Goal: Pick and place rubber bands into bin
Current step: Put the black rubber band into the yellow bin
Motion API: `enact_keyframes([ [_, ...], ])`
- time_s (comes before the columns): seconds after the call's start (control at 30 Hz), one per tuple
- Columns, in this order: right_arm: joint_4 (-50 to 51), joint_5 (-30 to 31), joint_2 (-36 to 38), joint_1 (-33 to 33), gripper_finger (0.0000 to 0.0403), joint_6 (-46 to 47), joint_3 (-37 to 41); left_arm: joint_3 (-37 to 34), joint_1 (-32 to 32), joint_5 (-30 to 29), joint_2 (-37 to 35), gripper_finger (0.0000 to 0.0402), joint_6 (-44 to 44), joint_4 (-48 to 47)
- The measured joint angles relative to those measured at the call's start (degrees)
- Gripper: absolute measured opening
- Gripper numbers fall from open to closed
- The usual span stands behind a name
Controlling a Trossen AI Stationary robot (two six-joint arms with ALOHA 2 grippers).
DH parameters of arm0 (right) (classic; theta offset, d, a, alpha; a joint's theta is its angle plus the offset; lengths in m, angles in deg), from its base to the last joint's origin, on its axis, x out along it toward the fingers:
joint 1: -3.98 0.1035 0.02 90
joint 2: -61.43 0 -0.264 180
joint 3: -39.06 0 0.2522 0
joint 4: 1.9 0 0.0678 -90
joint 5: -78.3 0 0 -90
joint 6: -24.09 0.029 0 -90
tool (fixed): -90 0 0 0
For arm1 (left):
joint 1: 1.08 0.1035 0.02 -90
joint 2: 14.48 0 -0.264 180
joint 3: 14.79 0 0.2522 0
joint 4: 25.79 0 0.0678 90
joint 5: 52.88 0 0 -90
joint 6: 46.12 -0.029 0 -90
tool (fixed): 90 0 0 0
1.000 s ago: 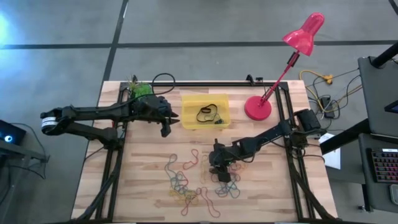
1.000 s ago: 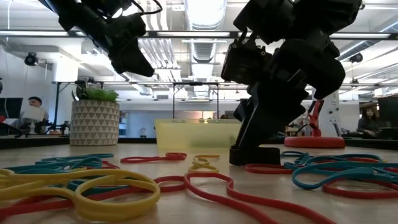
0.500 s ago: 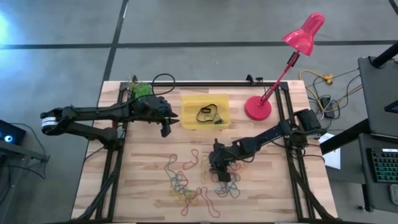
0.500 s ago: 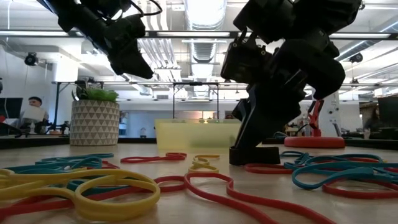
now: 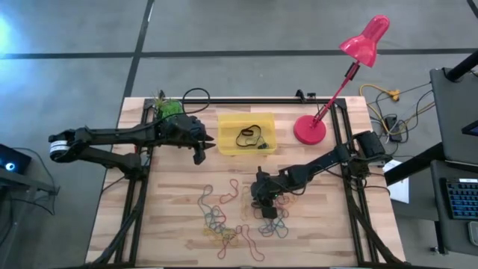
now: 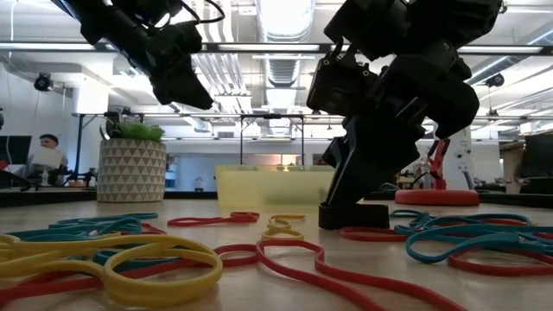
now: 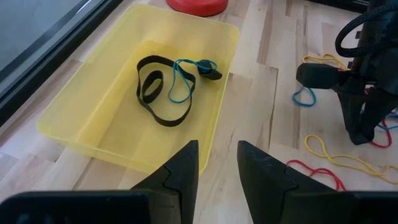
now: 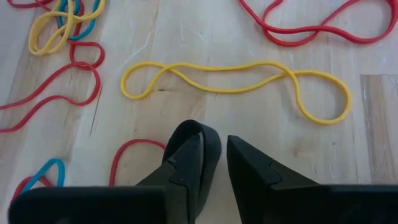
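Many rubber bands (image 5: 228, 217) in red, yellow and blue lie loose on the wooden table's near half. The yellow bin (image 5: 246, 134) sits at the far middle and holds black bands (image 7: 155, 93) and a blue one (image 7: 186, 81). My left gripper (image 7: 217, 158) hovers open above the table by the bin's left near corner (image 5: 200, 151). My right gripper (image 5: 259, 200) is down among the bands, its fingers nearly together (image 8: 222, 146). A long yellow band (image 8: 236, 81) lies just beyond it. My right gripper comes from above, slanting down from the table's right, its fingertips (image 6: 350, 216) on the tabletop. A red rubber band (image 8: 134, 149) runs in under one finger (image 8: 186, 149), which hides the place of contact. The rest of that band lies slack on the wood.
A pink desk lamp stands on its round base (image 5: 310, 128) right of the bin. A potted plant (image 5: 169, 107) and a black cable loop (image 5: 196, 96) sit at the far left. Dark frame rails (image 5: 134, 194) run along both table sides. A person (image 6: 47, 151) sits far behind.
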Motion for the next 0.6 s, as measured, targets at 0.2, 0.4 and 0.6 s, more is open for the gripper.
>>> enact_keyframes([
  [0.2,-0.3,-0.1,-2.0,0.4,0.0072,1.6,-0.3,0.0,0.0,0.0,0.0,0.0095,0.1,0.0],
  [0.4,-0.1,0.0,-4.3,0.6,0.0057,3.2,-3.0,0.0,0.0,0.0,0.0,0.0095,0.1,0.2],
  [0.6,0.7,0.4,-4.1,0.6,0.0011,1.7,-3.3,0.0,0.0,-0.1,0.0,0.0095,0.1,0.4],
])
